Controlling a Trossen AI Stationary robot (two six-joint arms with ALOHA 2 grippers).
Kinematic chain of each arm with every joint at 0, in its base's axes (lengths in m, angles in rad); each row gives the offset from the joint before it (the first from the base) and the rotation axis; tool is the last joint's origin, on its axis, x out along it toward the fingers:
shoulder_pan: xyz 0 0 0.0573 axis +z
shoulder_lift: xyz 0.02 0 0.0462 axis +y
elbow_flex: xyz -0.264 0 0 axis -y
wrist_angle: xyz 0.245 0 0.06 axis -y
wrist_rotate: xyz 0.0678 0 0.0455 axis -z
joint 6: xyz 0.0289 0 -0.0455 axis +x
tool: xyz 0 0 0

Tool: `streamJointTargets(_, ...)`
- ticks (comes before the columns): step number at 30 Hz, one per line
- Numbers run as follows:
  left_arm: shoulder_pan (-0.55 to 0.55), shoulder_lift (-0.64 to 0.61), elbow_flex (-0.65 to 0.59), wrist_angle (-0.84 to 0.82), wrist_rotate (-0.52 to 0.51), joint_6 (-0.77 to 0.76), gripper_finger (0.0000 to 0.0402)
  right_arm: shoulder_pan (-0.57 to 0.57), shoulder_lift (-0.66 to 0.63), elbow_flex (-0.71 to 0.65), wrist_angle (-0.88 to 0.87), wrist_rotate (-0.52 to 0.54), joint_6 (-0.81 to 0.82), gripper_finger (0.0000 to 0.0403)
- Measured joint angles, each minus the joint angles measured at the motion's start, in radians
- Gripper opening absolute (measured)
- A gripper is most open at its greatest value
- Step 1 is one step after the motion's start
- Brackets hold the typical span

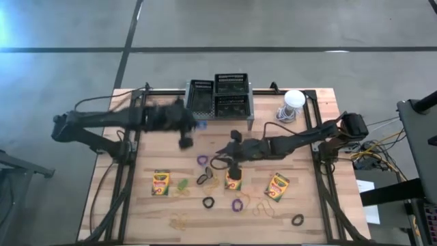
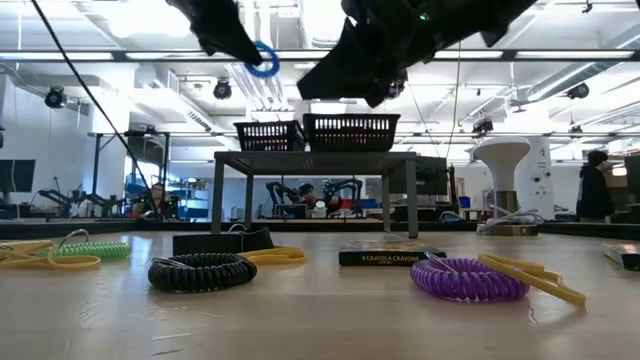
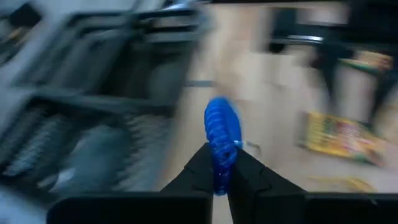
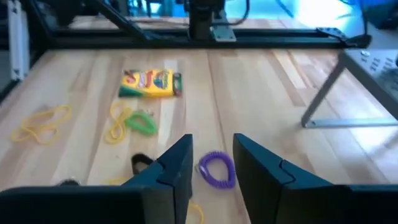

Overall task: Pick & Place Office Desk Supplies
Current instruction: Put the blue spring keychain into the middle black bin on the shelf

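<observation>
On the wood table point(image 1: 136, 205) in the high view, the left gripper point(image 1: 186, 140) hangs blurred just in front of the mesh rack point(image 1: 220, 96), and the right gripper point(image 1: 234, 147) sits mid-table above a purple band point(image 1: 202, 160). Three crayon boxes point(image 1: 161, 183) lie in a row, with loose loop bands and tan rubber bands point(image 1: 181, 220) around them. A white-domed object point(image 1: 292, 101) stands near the rack.

Low view: a blue loop band point(image 2: 263, 58) hangs aloft, pinched by a dark gripper well above the baskets point(image 2: 350, 130). Black point(image 2: 202, 271) and purple point(image 2: 468, 279) bands rest on the table.

Left wrist view: fingers closed tight on the blue band point(image 3: 221, 140), with the rack blurred just beside it.

Right wrist view: jaws parted and empty, with a purple band point(image 4: 217, 169) on the table between the fingers point(image 4: 175, 163); a crayon box point(image 4: 152, 83) and a green band point(image 4: 141, 122) lie farther off.

Step, as I judge it: the left arm is carrying the blue band towards a basket. Next it needs to get over a basket opening and let go. The right arm is hovering well above the table, its jaws closing.
</observation>
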Motion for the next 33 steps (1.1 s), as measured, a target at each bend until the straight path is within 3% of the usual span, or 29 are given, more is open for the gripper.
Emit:
streamJointTargets(7,0.399,0.133,0.131,-0.002,0.109,0.025,0.0023,0.067,-0.014,-0.028,0.003,0.089,0.022,0.0089)
streamJointTargets(12,0.549,0.275,0.196,-0.001,0.243,0.026,0.0023,0.093,-0.021,-0.031,0.005,0.148,0.018,0.0076)
streamJointTargets(20,0.571,0.417,0.255,-0.029,0.249,0.026,0.0036,0.093,-0.021,-0.033,0.002,0.152,0.015,0.0062)
streamJointTargets(33,0.569,0.429,0.254,-0.043,0.249,0.026,0.0113,0.092,-0.021,-0.033,0.005,0.174,0.005,0.0060)
